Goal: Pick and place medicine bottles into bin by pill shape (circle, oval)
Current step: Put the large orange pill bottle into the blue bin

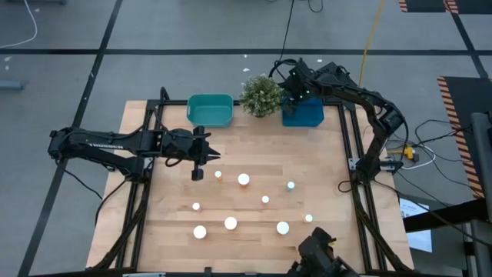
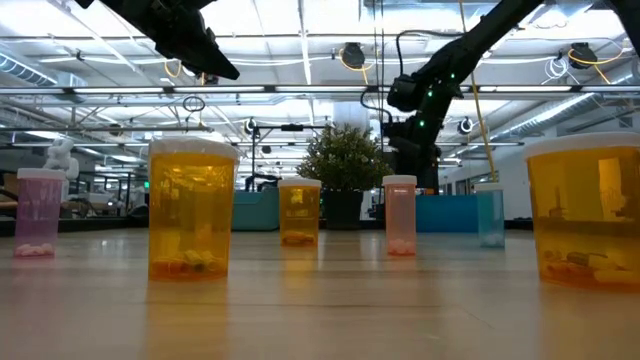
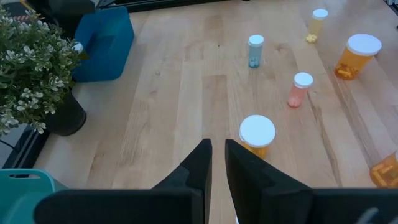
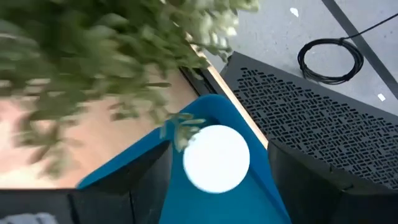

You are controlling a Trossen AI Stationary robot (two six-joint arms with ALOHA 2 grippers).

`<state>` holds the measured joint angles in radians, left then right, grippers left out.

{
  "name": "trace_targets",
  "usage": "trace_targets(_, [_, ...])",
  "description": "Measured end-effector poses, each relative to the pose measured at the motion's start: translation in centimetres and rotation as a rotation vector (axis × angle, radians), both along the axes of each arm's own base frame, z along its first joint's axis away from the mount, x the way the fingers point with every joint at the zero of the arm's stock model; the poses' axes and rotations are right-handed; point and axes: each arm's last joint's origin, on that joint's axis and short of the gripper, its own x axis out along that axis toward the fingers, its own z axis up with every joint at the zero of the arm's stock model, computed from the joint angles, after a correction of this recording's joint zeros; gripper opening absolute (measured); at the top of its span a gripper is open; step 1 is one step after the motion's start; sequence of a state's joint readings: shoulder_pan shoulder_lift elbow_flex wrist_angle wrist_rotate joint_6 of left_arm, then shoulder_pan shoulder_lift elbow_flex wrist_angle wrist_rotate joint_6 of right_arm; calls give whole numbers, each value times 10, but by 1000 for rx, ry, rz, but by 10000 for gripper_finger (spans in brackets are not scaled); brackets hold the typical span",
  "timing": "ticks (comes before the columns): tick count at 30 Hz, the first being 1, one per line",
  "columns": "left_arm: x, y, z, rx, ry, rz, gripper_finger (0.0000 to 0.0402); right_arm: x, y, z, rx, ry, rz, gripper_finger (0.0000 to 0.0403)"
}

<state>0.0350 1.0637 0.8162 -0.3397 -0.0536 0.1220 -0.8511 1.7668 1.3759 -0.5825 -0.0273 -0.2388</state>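
High view, left to right: left gripper (image 1: 197,174) above the bare wood near the teal bin (image 1: 210,110), fingers nearly closed, gripping nothing. Medicine bottles (image 1: 244,179) standing scattered across the table's (image 1: 254,146) middle and front. Potted plant (image 1: 261,95) between both bins. Right gripper (image 1: 294,98) over the blue bin (image 1: 307,115), white-capped bottle (image 4: 216,158) between its spread fingers; clamped or released, cannot tell.
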Motion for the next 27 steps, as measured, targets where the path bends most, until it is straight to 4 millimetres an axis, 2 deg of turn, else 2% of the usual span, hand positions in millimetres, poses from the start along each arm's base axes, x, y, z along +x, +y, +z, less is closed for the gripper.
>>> trace_targets(6, [0,0,0,-16,-2,10,49,-1,36,39,-8,-38,31,258])
trace_targets(17, [0,-8,0,-47,-3,-6,49,8,130,95,-35,-133,163,258])
trace_targets(22, [0,-13,0,-50,-1,-26,49,8,177,108,-64,-167,212,258])
trace_targets(27, [0,-18,-1,-61,3,-38,49,2,220,99,-70,-209,267,258])
